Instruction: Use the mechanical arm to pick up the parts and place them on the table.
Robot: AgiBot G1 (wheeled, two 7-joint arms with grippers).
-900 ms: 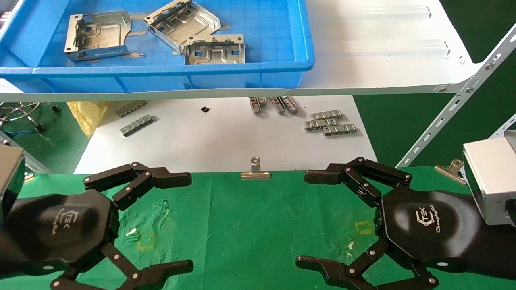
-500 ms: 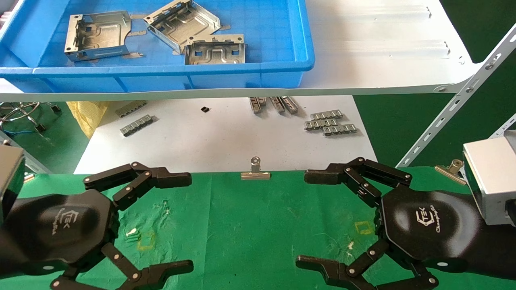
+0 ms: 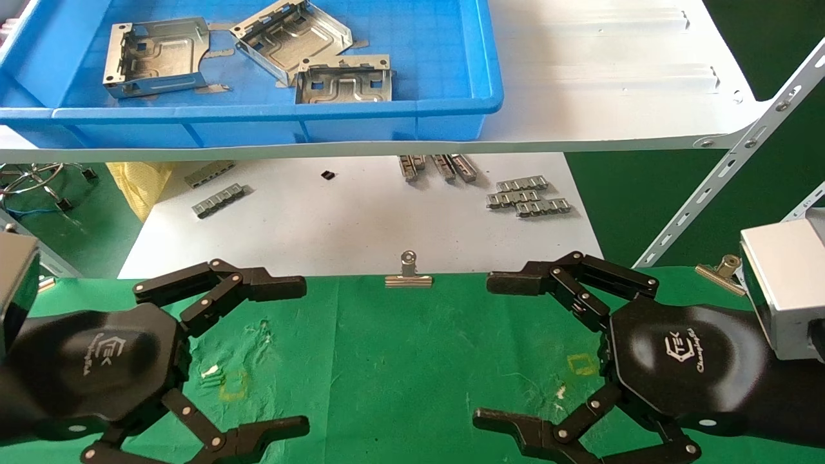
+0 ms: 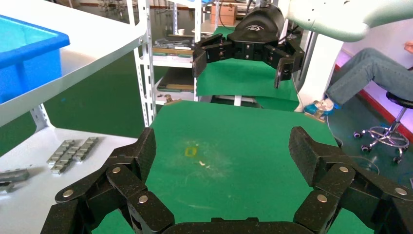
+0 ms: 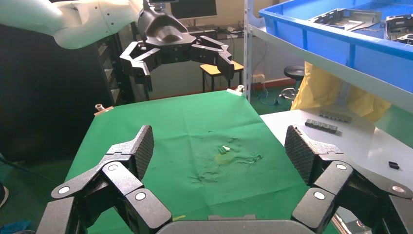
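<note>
Pre-pick: left gripper [image 3: 293, 351] and right gripper [image 3: 490, 348], both spread, empty, over table [image 3: 399, 361]. Next: reach up to parts [image 3: 345, 80], upper left.

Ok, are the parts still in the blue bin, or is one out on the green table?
All in: three sheet-metal parts lie inside the blue bin on the shelf; none lies on the green table.

Place: likely factory workshop | evidence: white metal shelf [image 3: 644, 96], blue bin [image 3: 419, 122] of stamped parts [image 3: 345, 80]
</note>
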